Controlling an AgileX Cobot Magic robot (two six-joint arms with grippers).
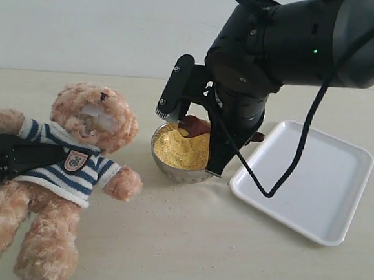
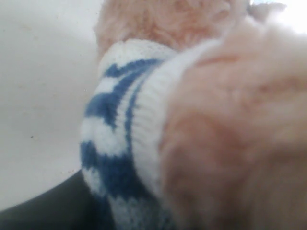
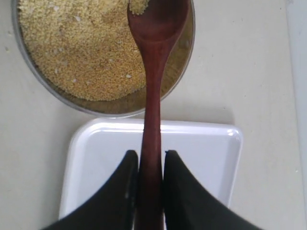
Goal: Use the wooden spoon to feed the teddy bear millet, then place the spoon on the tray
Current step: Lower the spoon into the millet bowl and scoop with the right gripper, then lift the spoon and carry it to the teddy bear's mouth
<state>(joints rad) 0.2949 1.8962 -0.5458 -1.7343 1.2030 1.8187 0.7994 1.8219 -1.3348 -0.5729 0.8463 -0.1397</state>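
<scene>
A: How far along is the task judged to be, taken from the largest thing down?

B: The teddy bear (image 1: 75, 163) is held up by the left gripper, well away from the right gripper (image 3: 150, 157); no grain is seen at its muzzle, so the feeding is judged not yet done; the tray (image 1: 319, 189) is found directly beneath the right jaws, with no spoon laid on it; the steel bowl (image 1: 171, 172) is placed just beyond those jaws' tips, filled with the millet (image 1: 176, 149); the wooden spoon (image 3: 151, 110) is pinched by its handle between the right jaws, its bowl held out over the millet with a few grains at its tip; scooping is judged to be the step in hand.

A: And what cannot be made out?

B: The left jaws are closed on the bear, but their wrist view is filled by blurred plush and striped sleeve; the spoon's tip is cut off in the right wrist view; the handle's end is hidden behind the jaws; in the exterior view most of the spoon is covered by the arm.
</scene>
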